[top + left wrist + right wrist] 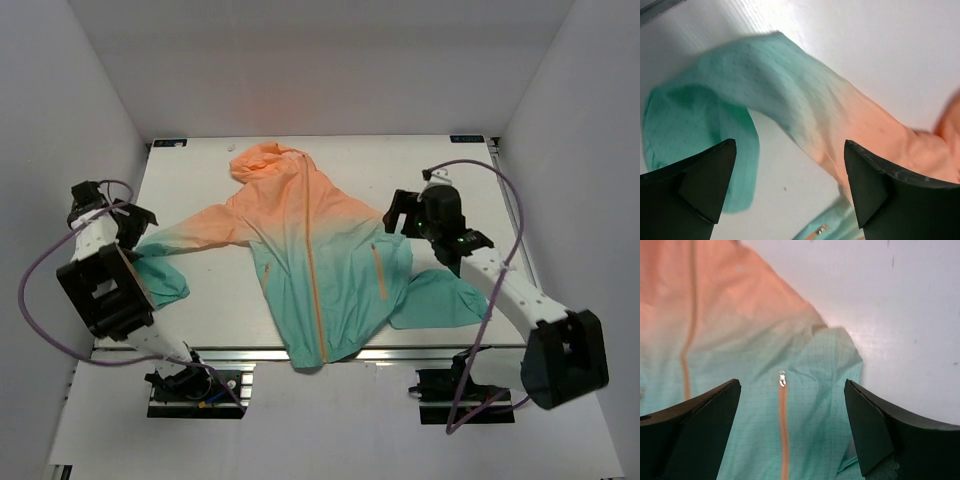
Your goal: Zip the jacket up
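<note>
The jacket [300, 250] lies flat on the white table [210, 175], hood at the back, teal hem hanging slightly over the near edge. Its orange front zipper [314, 270] runs closed down the middle. My left gripper [128, 222] is open and empty above the jacket's left sleeve [790, 95]; its fingers [710, 175] frame the sleeve. My right gripper [400, 212] is open and empty above the jacket's right side, over the orange pocket zip [783, 425] and its small metal pull [782, 379]. The pocket zip also shows in the top view [379, 272].
White walls [60, 120] enclose the table on three sides. A metal rail [400, 353] runs along the near edge. Purple cables [45, 300] loop from both arms. The right sleeve [440, 298] is folded at the front right.
</note>
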You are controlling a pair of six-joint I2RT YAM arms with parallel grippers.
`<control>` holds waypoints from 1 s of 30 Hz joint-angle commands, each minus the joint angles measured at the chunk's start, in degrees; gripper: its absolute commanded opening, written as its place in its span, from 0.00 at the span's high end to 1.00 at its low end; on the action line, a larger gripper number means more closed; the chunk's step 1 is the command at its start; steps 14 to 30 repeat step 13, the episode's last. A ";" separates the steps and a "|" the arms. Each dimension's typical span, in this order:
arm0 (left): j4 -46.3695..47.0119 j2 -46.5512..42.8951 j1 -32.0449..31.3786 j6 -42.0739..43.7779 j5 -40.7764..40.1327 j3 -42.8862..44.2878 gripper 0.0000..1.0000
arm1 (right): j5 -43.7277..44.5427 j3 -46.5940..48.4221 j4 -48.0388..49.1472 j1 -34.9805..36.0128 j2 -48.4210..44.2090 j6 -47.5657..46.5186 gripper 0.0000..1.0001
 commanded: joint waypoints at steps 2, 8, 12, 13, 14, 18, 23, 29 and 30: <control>-1.18 -15.46 -0.13 0.82 6.54 -3.86 0.02 | 2.75 2.62 -3.43 -0.11 -8.37 1.39 0.11; -4.33 -26.30 -0.92 4.25 10.07 -6.95 0.02 | 4.15 -0.02 -7.39 -0.20 -18.13 2.28 0.11; -7.68 -30.17 -1.01 6.88 7.69 -6.07 0.02 | 4.07 -3.01 -7.22 -0.11 -23.58 1.84 0.11; -8.04 -31.13 -1.01 7.24 7.69 -6.07 0.02 | 3.20 -3.36 -7.13 -0.11 -24.20 1.57 0.11; -8.04 -31.13 -1.01 7.24 7.69 -6.07 0.02 | 3.20 -3.36 -7.13 -0.11 -24.20 1.57 0.11; -8.04 -31.13 -1.01 7.24 7.69 -6.07 0.02 | 3.20 -3.36 -7.13 -0.11 -24.20 1.57 0.11; -8.04 -31.13 -1.01 7.24 7.69 -6.07 0.02 | 3.20 -3.36 -7.13 -0.11 -24.20 1.57 0.11; -8.04 -31.13 -1.01 7.24 7.69 -6.07 0.02 | 3.20 -3.36 -7.13 -0.11 -24.20 1.57 0.11; -8.04 -31.13 -1.01 7.24 7.69 -6.07 0.02 | 3.20 -3.36 -7.13 -0.11 -24.20 1.57 0.11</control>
